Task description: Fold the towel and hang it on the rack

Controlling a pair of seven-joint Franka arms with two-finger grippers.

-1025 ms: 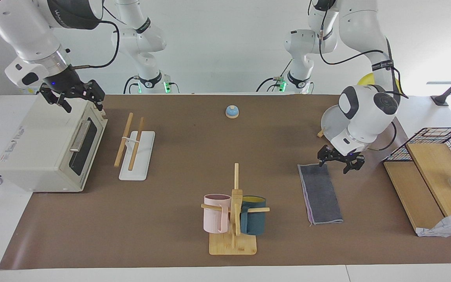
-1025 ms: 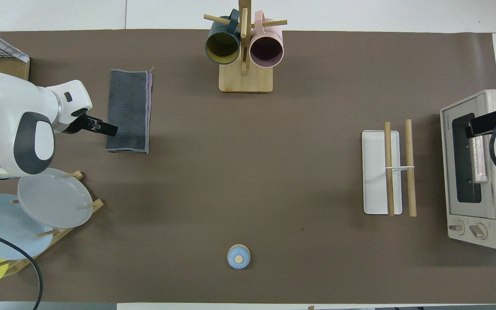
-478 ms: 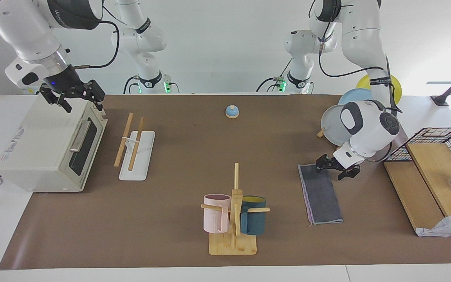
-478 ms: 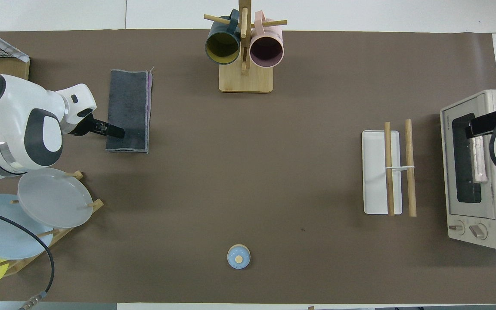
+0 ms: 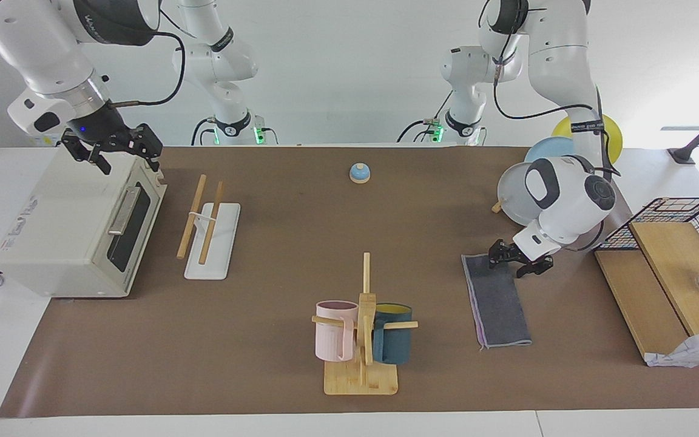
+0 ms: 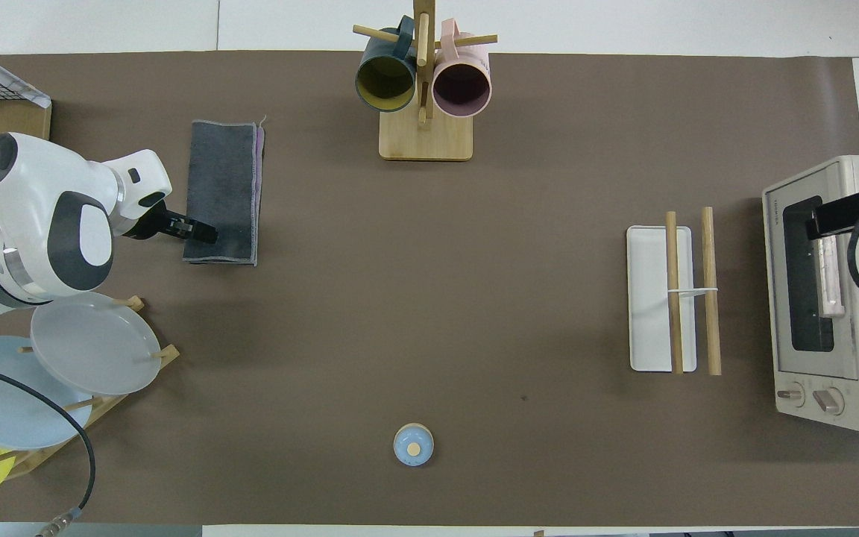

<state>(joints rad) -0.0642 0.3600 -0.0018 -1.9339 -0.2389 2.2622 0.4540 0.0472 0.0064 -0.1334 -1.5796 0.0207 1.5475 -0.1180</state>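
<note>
The towel lies folded into a long dark grey strip with a thin purple edge showing, flat on the brown mat toward the left arm's end. My left gripper is down low and tilted at the towel's corner nearest the robots. I cannot tell whether my left gripper touches the cloth. The rack, two wooden rods over a white base, stands toward the right arm's end next to the oven. My right gripper waits open above the oven's top, holding nothing.
A toaster oven sits at the right arm's end. A mug tree with pink and teal mugs stands mid-table, farther from the robots. A blue bell sits near the robots. A plate stand and wire basket flank the left arm.
My left gripper has dropped and swung in over the towel's near corner, tilting toward the cloth. The towel, the rack and the right arm have not moved.
</note>
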